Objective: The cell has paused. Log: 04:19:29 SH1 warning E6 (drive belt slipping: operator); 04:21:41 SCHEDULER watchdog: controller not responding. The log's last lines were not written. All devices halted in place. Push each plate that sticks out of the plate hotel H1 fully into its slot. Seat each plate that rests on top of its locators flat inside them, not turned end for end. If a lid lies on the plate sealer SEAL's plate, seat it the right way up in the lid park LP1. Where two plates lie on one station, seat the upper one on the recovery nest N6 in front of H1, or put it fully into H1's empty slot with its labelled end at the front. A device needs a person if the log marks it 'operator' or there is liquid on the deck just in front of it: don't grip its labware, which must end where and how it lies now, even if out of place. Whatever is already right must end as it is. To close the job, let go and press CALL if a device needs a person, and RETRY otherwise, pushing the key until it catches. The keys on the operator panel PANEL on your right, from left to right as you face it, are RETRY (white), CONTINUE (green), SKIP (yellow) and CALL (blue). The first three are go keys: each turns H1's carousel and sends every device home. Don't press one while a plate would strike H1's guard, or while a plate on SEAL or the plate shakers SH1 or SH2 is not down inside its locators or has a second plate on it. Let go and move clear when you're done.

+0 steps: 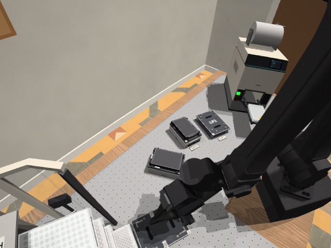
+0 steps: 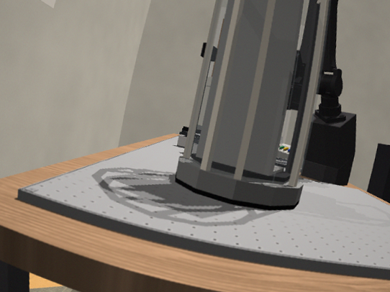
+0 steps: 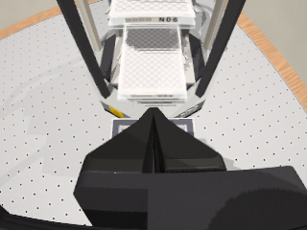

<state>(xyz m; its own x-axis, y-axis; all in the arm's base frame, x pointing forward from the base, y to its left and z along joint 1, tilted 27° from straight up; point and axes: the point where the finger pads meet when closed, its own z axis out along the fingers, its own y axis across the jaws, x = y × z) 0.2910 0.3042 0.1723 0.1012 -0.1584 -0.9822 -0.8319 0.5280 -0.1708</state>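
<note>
My gripper (image 1: 154,219) is shut and empty, low over the dark recovery nest N6 (image 1: 160,230). In the wrist view the shut fingertips (image 3: 153,115) point at the front end of a white plate (image 3: 153,67) in a low slot of the plate hotel H1 (image 2: 255,93). That plate sticks out towards me between the black guard posts. I cannot tell whether the tips touch it. In the top view the hotel's plates (image 1: 61,232) show at the bottom left.
Two shakers carry dark plates: the nearer one (image 1: 165,161), and the farther one (image 1: 185,130), whose plate looks raised and tilted. The lid park LP1 (image 1: 213,125) is bare. The sealer (image 1: 256,74) holds a white plate (image 1: 255,112) on its tray. The arm's base (image 1: 294,186) stands at the right.
</note>
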